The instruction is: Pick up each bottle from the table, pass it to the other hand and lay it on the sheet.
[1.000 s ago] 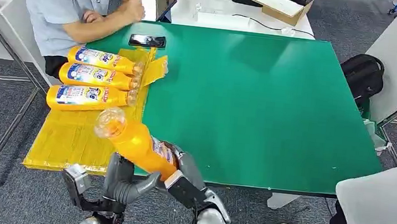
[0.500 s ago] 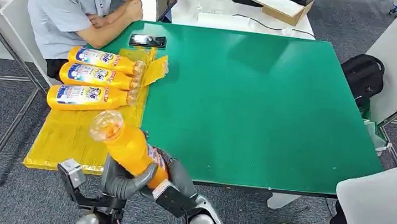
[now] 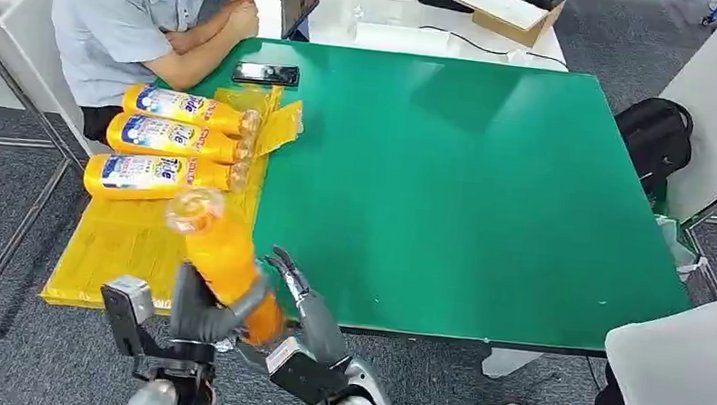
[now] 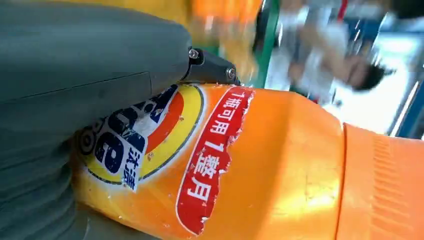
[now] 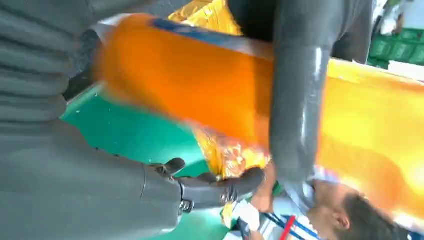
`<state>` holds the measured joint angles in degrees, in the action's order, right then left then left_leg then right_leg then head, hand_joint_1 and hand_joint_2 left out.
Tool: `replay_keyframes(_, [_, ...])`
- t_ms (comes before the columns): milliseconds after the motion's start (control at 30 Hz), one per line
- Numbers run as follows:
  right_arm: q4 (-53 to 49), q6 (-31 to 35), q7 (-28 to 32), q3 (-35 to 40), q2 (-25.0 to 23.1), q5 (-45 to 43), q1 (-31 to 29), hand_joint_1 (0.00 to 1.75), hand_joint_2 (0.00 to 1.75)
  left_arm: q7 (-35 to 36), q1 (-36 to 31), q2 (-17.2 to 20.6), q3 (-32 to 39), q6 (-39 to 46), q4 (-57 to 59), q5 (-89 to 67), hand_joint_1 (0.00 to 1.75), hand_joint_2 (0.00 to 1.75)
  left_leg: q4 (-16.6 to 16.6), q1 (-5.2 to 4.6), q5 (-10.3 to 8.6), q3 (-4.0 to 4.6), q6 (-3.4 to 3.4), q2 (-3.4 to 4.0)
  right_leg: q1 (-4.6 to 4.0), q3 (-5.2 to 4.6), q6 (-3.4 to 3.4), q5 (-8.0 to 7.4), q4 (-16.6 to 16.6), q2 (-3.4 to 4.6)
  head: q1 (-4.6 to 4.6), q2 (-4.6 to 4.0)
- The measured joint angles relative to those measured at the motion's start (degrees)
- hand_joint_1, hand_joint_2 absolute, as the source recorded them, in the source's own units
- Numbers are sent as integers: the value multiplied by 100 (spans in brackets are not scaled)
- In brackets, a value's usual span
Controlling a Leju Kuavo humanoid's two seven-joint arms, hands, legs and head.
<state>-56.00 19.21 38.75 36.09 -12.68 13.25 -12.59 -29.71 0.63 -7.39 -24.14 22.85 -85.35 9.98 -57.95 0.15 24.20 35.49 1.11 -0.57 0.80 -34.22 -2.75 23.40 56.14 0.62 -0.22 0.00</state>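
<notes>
The left hand [image 3: 207, 309] holds an orange bottle [image 3: 221, 254] tight around its lower part. The bottle sticks up over the near edge of the green table [image 3: 476, 195], its cap end tilted to the far left, above the yellow sheet [image 3: 124, 243]. The right hand [image 3: 299, 297] is just beside the bottle with fingers spread apart, holding nothing. Three more bottles [image 3: 165, 137] lie side by side on the far part of the sheet.

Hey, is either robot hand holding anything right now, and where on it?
The left robot hand grips the orange bottle around its lower body, near the base. The right robot hand is open, just released.
</notes>
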Motion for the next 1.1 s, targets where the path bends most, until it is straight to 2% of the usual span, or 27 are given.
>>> replay_keyframes(133, [-31,199,109,122,2,-22,67,0,0,-343,-142,83,438,1226,109,-1564,175,175,0,1,-1,-1,0,0,-1,0,0,0,1,0,0,0])
replay_keyframes(267, [-140,315,127,238,24,-158,95,0,0,-222,-341,173,897,1667,381,-3148,175,175,0,2,-1,-1,0,-1,0,0,0,0,1,0,2,0])
replay_keyframes(467, [-317,293,129,481,66,-398,109,0,0,650,-936,391,1363,1621,1343,-5467,175,175,0,1,-3,-2,0,-1,0,1,1,-1,1,0,2,0])
replay_keyframes(633, [-358,253,129,605,70,-444,120,0,0,835,-1318,590,1382,1481,2155,-5741,175,175,0,1,-3,-2,-1,5,0,0,1,-2,3,1,2,0])
replay_keyframes(733, [-363,164,129,638,70,-490,119,0,0,1107,-1524,658,1393,1008,2505,-5794,175,175,0,1,-3,-1,-1,-3,0,-1,1,-1,3,-1,2,0])
replay_keyframes(900, [-391,6,129,728,68,-573,116,0,0,1550,-2221,824,1295,926,3485,-6509,175,175,0,1,-3,-6,-2,2,0,3,3,-3,3,0,2,0])
replay_keyframes(967, [-391,-64,129,730,68,-641,117,0,0,1692,-2429,863,1236,915,3893,-6813,136,175,0,1,-4,-9,-3,6,0,3,4,-5,3,1,2,0])
replay_keyframes(1000, [-391,-103,129,736,66,-658,116,0,0,1721,-2503,866,1194,906,4007,-6937,66,175,0,1,-5,-10,-4,6,0,4,4,-5,3,0,2,0])
replay_keyframes(1033, [-391,-125,129,752,66,-667,114,0,0,1753,-2580,870,1138,882,4180,-7100,12,175,0,1,-7,-10,-5,4,0,4,4,-5,4,0,2,0])
replay_keyframes(1067, [-391,-136,129,769,66,-669,109,0,0,1764,-2650,872,1068,859,4330,-7214,0,175,0,1,-7,-10,-5,1,0,7,4,-5,4,0,2,0])
replay_keyframes(1100, [-391,-149,129,776,66,-678,105,0,0,1764,-2700,872,1013,805,4455,-7285,0,175,0,1,-7,-10,-5,1,0,8,3,-5,5,-1,2,0])
